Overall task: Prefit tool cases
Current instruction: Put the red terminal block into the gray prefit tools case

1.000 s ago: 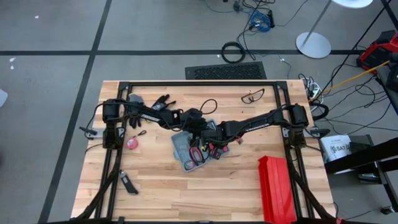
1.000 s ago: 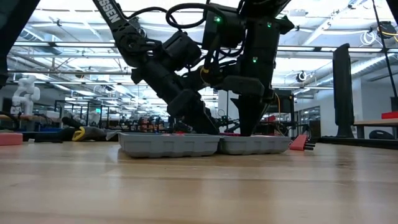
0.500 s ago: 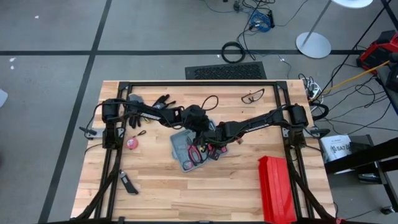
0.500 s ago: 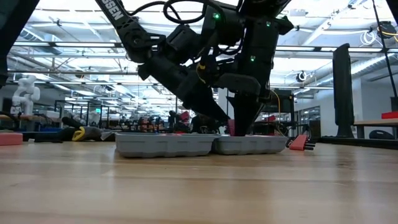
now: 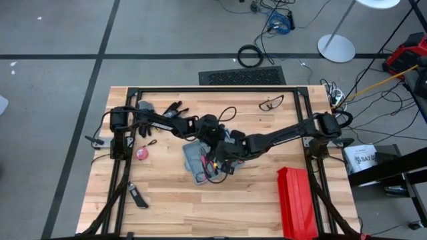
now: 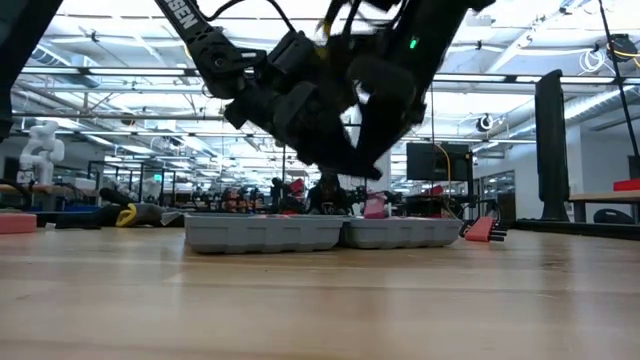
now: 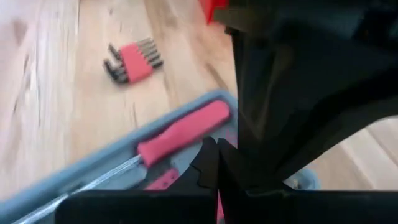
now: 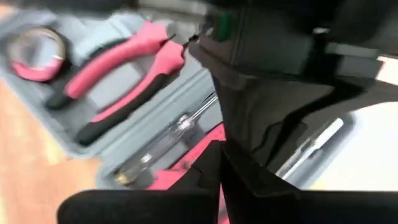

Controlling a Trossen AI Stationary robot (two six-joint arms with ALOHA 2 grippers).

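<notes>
Since the earlier frame the right arm has swung higher over the table and the case has slid slightly left.

High view: tool case, blue-grey, open flat at table centre; left gripper and right gripper both closed over it.

Low view: two grey halves side by side on the wood.

Left wrist view: red-handled screwdriver in its slot; hex key set lies beyond.

Right wrist view: pink pliers, tape measure seated.
</notes>
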